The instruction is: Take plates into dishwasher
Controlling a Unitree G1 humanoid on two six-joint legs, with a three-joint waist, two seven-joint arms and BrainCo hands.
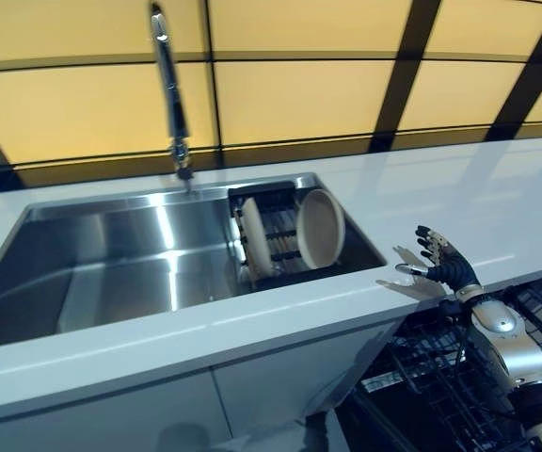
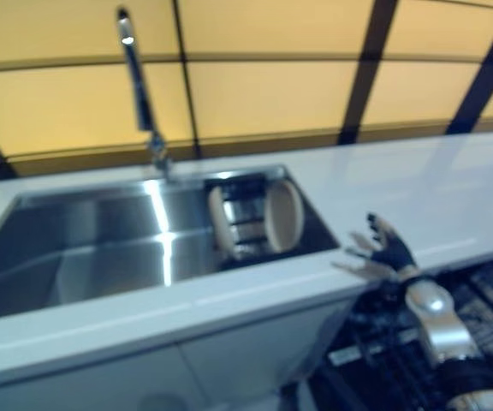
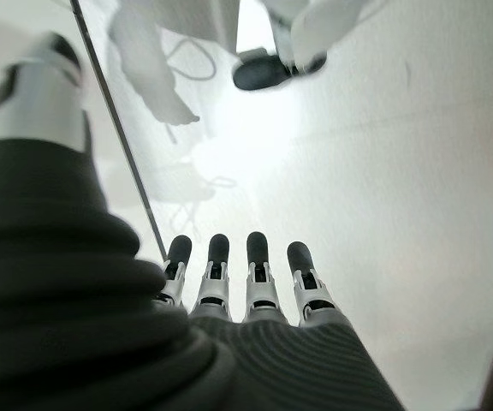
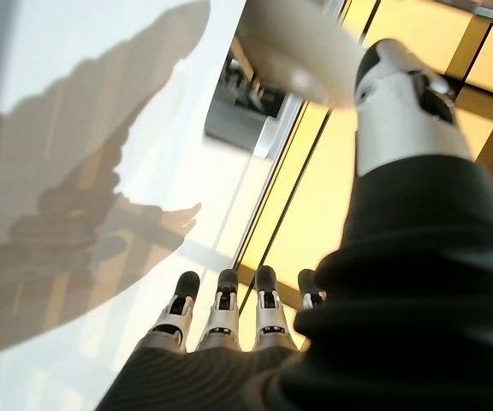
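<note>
Stainless steel forms the sink, which fills the left and centre of the left eye view, with the tap rising at the upper centre. A dark rack sits at the sink's right end and holds two cream plates on edge: one plate leans at the rack's right side, a second plate stands at its left. Standing on edge leaves each rim free to be grasped from above. The right hand hovers at the centre right, over the front edge of the white counter, fingers spread and empty. At the lower right, the dishwasher basket lies pulled out below the counter, ready to receive plates.

The right eye view shows the same layout, the right hand apart from both plates.

The left wrist view shows the left hand with straight fingers, holding nothing, over a pale floor.

The right wrist view shows the right hand's fingers straight, thumb apart, with a plate and the rack at the upper centre. Judged from this, no plate is yet taken.
</note>
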